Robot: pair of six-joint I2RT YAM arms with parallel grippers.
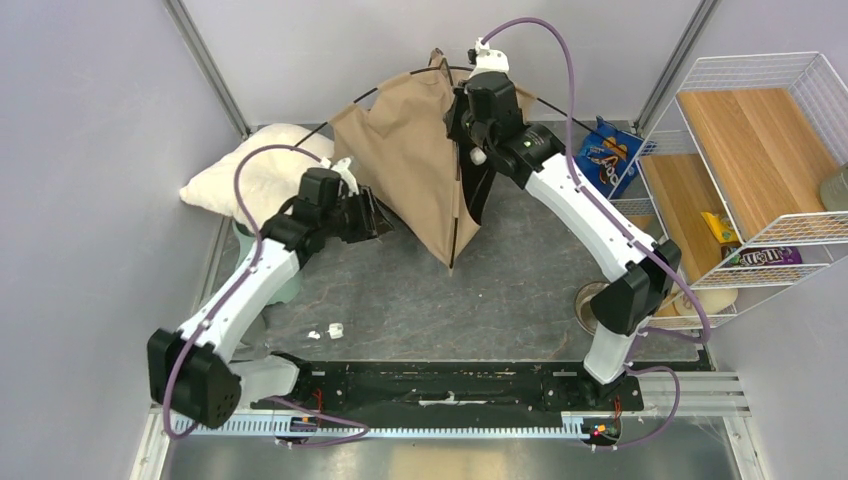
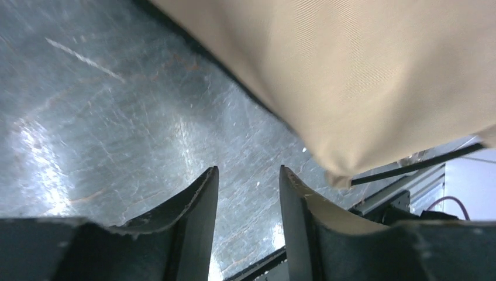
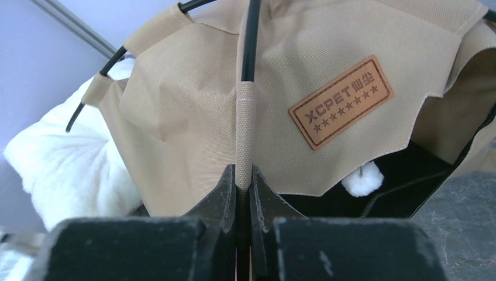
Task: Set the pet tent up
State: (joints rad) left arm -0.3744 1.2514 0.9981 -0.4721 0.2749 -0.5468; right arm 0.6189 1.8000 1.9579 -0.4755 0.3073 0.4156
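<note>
Left pincer (image 2: 248,175) hangs with its jaws apart and empty well above the grey tabletop (image 2: 117,117), beside the lower hem of the pet tent (image 1: 410,170). Its arm is bent at the elbow, reaching in from the near-left base. Farther in, the right arm arches up and over, with the right pincer (image 3: 244,175) clamped tight on the tent's tan sleeve around a black pole (image 3: 251,35), near the brown label patch (image 3: 340,101) and white pompom (image 3: 362,178). The tent stands half-raised at the far middle, with a white pillow (image 1: 255,175) to its left. A metal bowl (image 1: 585,300) sits by the right arm, its contents hidden. Beyond it, a wire rack (image 1: 800,75) holds wooden shelves and a candy packet (image 1: 762,257).
</note>
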